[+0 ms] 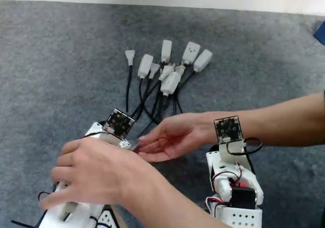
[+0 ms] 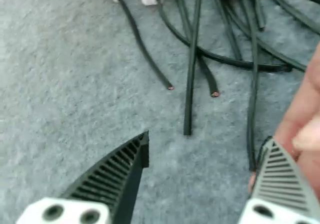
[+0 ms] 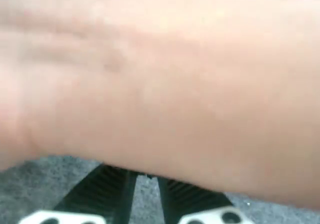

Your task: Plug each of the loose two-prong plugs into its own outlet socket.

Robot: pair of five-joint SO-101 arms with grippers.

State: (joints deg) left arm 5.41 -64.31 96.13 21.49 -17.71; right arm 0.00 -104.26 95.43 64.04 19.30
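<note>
Plugs (image 1: 130,56): lay loose with the sockets (image 1: 191,52) in one fanned cluster on the middle of the carpet (image 1: 51,60), toward its far edge; one plug sat at the cluster's left end, prongs toward the far edge.
Sockets: white blocks, side by side at the far end of the cluster; whether any held a plug could not be told.
Cords (image 1: 147,103): black, ran from the cluster toward the near edge and crossed one another; in the left wrist view several cords (image 2: 192,59) ended in cut tips on the carpet just ahead of the left gripper.
Left gripper (image 2: 207,139): jaws stood wide apart above bare carpet and held nothing.
Right gripper (image 3: 146,179): low at the near edge; it was closed or nearly so, and a forearm (image 3: 175,84) covered its front.
Near hand (image 1: 96,174): lay over the left arm (image 1: 76,213) at the near edge, fingers curled around it.
Reaching hand (image 1: 175,136): came in from the right edge across the right arm's wrist, fingers held together, tips at the left gripper; one finger (image 2: 300,119) touched that gripper's jaw.
Blue object (image 1: 321,32): at the carpet's right edge, well apart from the cluster.
</note>
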